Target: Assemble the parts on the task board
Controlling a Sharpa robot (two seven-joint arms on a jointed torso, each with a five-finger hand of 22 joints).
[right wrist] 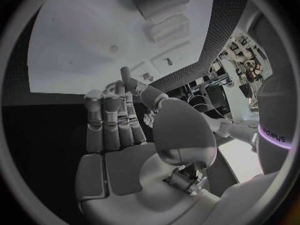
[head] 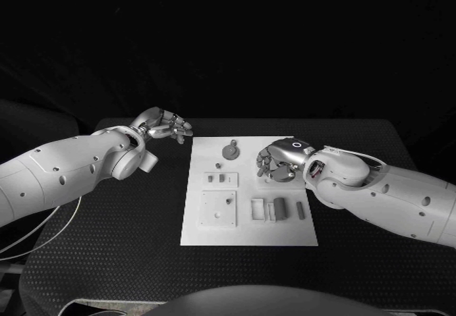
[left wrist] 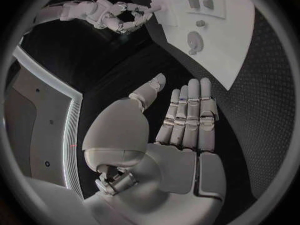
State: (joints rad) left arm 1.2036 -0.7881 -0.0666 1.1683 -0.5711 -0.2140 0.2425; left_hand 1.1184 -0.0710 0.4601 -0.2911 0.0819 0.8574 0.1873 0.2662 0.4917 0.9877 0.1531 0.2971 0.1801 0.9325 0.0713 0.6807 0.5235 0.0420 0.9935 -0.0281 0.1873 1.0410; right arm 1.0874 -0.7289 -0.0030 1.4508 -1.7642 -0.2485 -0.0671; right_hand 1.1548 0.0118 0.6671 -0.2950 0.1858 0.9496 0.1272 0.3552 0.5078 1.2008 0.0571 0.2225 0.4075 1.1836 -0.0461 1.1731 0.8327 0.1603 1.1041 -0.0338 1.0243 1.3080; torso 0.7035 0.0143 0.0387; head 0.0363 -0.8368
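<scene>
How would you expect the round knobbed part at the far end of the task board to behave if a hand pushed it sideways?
The round knobbed part looks rigid and small, so probably light. Its rounded outline suggests it might roll or spin rather than slide straight across the smooth task board.

task board point(head: 249, 224) — far-right part under right hand point(head: 281, 161) | small parts point(head: 221, 178) — shapes perhaps unreadable

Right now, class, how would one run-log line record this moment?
left hand: open, off the board's far-left corner | right hand: empty, above task board right edge | parts: lying on board
</scene>
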